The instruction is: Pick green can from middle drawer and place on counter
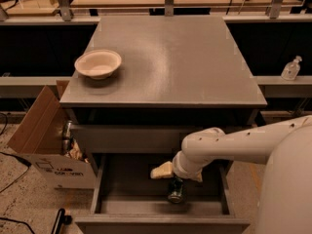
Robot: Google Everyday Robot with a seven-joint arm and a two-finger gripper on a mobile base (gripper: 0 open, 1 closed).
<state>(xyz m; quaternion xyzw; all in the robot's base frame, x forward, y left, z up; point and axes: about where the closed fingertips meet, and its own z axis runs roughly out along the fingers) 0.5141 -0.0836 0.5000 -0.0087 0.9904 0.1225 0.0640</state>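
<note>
Step in hand: approach-to-grasp part of the pick, judged not yet finished.

Gripper (175, 176): on a white arm (243, 143) entering from the right, lowered into the middle drawer (122, 199), which stands pulled open beneath the counter surface (185, 62).

Fingers (162, 170): cream-coloured, spread apart, closed on nothing. One shows plainly left of the wrist. The other shows only in part on the right.

Green can (175, 191): on the drawer floor, right of centre, nearer the front panel than the back. Sits just below the gripper and roughly in line between the two fingers. Contact cannot be told, nor whether it stands upright or lies on its side, the wrist covering its upper part.

Next move, as a judgement:
- Settle lower so both fingers flank the can body, then close on it.
- Lift straight up before drawing outward (low drawer walls and the overhanging counter edge both close by).
- Set down on bare counter.

Other items:
- Pale bowl (98, 64), left part of the counter surface, well apart from the drawer work.
- Cardboard box (34, 130), on the floor at left.
- Clear pump bottle (291, 68), on a ledge at right.
</note>
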